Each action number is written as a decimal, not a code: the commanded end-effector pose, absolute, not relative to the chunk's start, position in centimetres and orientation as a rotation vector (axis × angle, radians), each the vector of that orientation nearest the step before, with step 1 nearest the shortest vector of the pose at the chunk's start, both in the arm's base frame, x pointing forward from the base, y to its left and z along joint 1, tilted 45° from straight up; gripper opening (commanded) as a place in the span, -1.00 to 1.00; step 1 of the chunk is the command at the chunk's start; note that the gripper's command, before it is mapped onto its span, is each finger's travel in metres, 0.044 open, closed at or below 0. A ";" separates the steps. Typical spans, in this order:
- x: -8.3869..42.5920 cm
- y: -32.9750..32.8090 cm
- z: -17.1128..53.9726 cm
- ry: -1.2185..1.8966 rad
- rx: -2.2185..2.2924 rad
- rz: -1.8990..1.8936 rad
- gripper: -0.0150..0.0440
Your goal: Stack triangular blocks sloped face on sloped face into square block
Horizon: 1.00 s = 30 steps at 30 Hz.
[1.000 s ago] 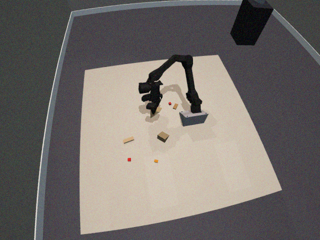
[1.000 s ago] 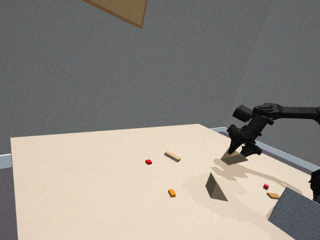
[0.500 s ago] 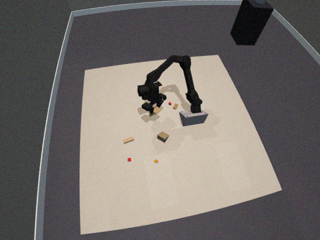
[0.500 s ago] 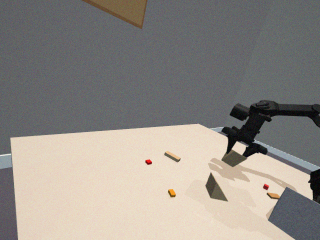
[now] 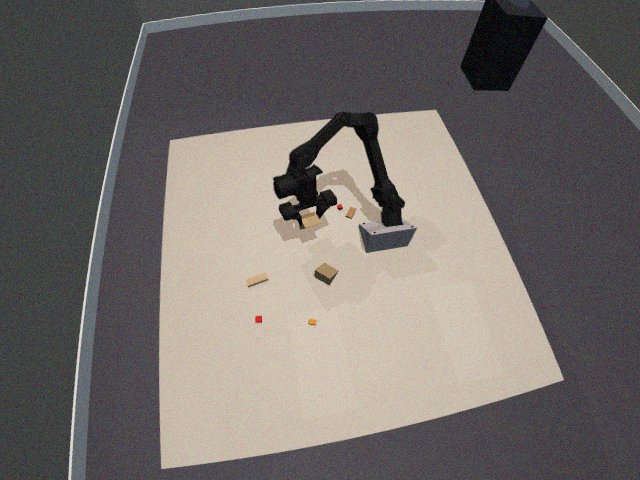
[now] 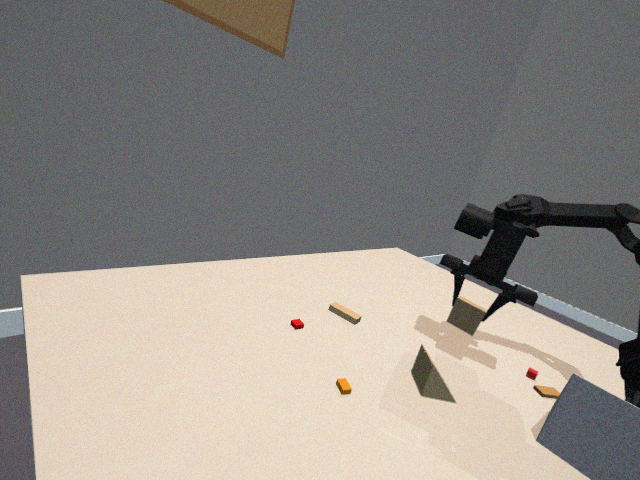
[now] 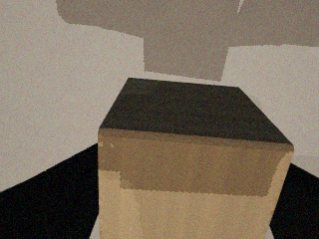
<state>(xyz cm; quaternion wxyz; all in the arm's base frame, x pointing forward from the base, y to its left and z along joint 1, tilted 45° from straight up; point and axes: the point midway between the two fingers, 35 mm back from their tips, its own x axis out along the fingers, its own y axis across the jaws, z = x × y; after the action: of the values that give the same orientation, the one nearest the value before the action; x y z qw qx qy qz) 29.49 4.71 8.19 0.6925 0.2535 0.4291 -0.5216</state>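
Observation:
My gripper [image 5: 309, 220] [image 6: 469, 312] is shut on one triangular block [image 5: 310, 221] [image 6: 466, 316] [image 7: 184, 209], a finger at each end. The block hangs above the table with its shadow below; the wrist view shows a light face and a dark face meeting at an edge. The other triangular block [image 5: 326, 272] [image 6: 436, 384] rests on the table [image 5: 222, 387] [image 6: 180, 413], nearer the top camera than the held one. A triangular end shows in the exterior view. The two blocks are well apart. The wrist view does not show the resting block.
A tan bar [image 5: 256, 280] [image 6: 344, 313], a red piece [image 5: 258, 319] [image 6: 297, 323] and an orange piece [image 5: 312, 322] [image 6: 343, 385] lie around the resting block. Another red piece [image 5: 339, 206] [image 6: 531, 373] and a brown piece [image 5: 351, 212] [image 6: 546, 391] lie near the grey arm base [image 5: 387, 240] [image 6: 589, 428].

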 end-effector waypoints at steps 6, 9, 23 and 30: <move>29.7 4.9 8.2 0.756 0.732 -1.341 -0.49; 29.8 5.0 8.2 0.686 0.784 -1.388 -0.49; 30.1 5.5 8.5 0.325 1.027 -1.552 -0.49; 30.3 5.7 8.6 0.134 1.145 -1.597 -0.49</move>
<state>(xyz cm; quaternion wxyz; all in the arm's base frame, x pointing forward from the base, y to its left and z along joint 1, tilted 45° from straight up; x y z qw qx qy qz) 30.13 5.57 8.69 0.5691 0.4648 0.0988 -0.6710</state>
